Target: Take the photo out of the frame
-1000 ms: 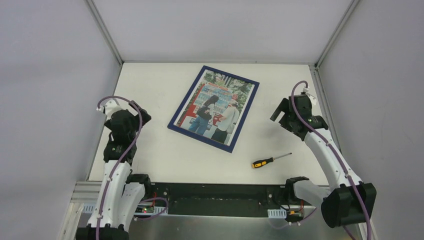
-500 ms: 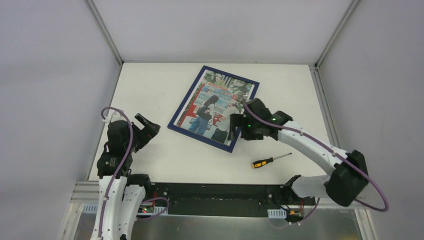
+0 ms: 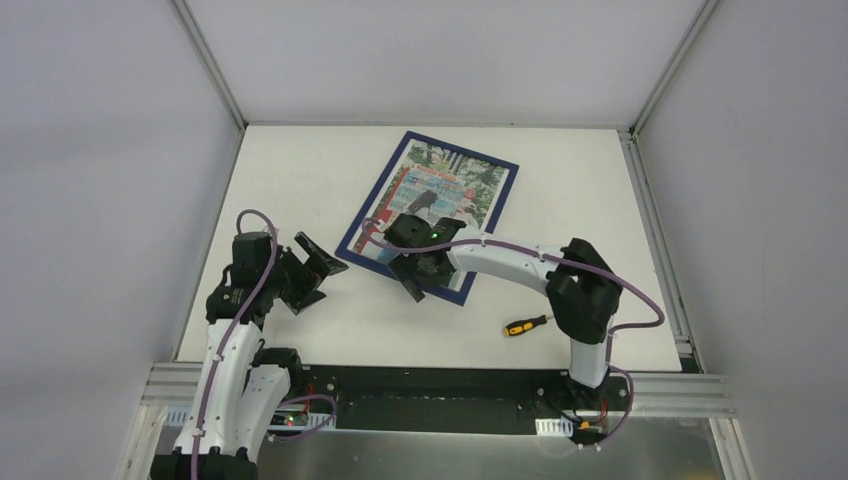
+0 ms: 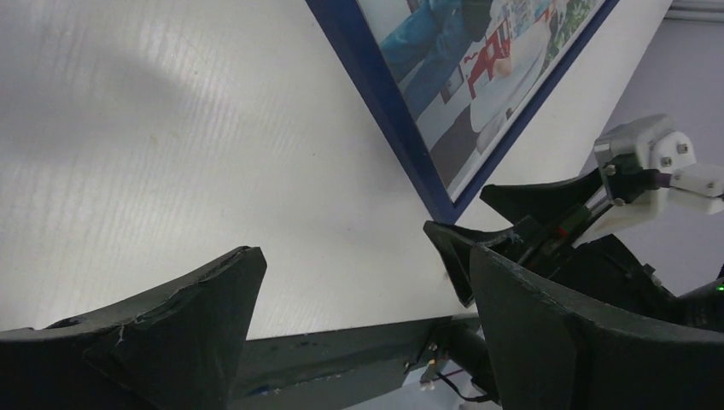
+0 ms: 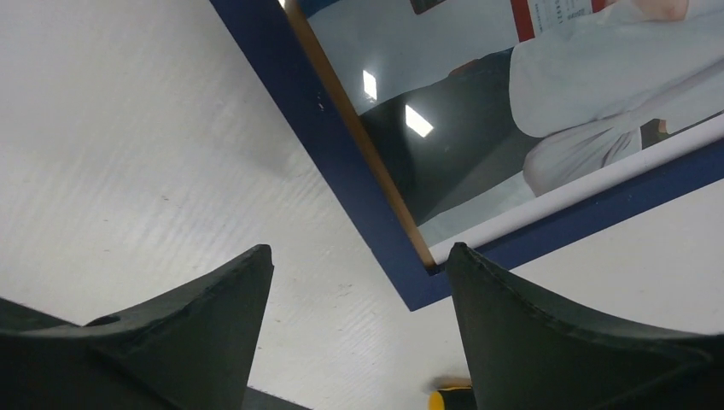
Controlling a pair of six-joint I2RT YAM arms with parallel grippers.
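- white surface [image 3: 290,170], grey walls on the left, far and right sides, metal rail along the near edge; wide bare stretch left of the frame [image 3: 372,194], another at far right
- right arm [image 3: 510,262] folded sharply at the elbow on the near right, forearm stretched leftward and low across the surface to the frame's near edge
- left arm [image 3: 222,350] raised from its base at near left, wrist bent over, pointing rightward at the frame
- frame dark blue, flat on the surface at far centre, set at a slant with one corner toward the near side; far corner almost at the far wall
- photo [image 3: 450,185] of standing people, inside the frame, glare spots on it
- right pincer [image 3: 422,285] at the frame's near edge, close to its nearest corner, jaws spread apart, gripping nothing; contact with the frame impossible to tell
- left pincer [image 3: 328,278] over bare surface just left of the frame's near-left corner, jaws spread wide, empty
- screwdriver [image 3: 527,324], yellow-and-black handle, flat on the surface beside the right elbow, apart from the frame
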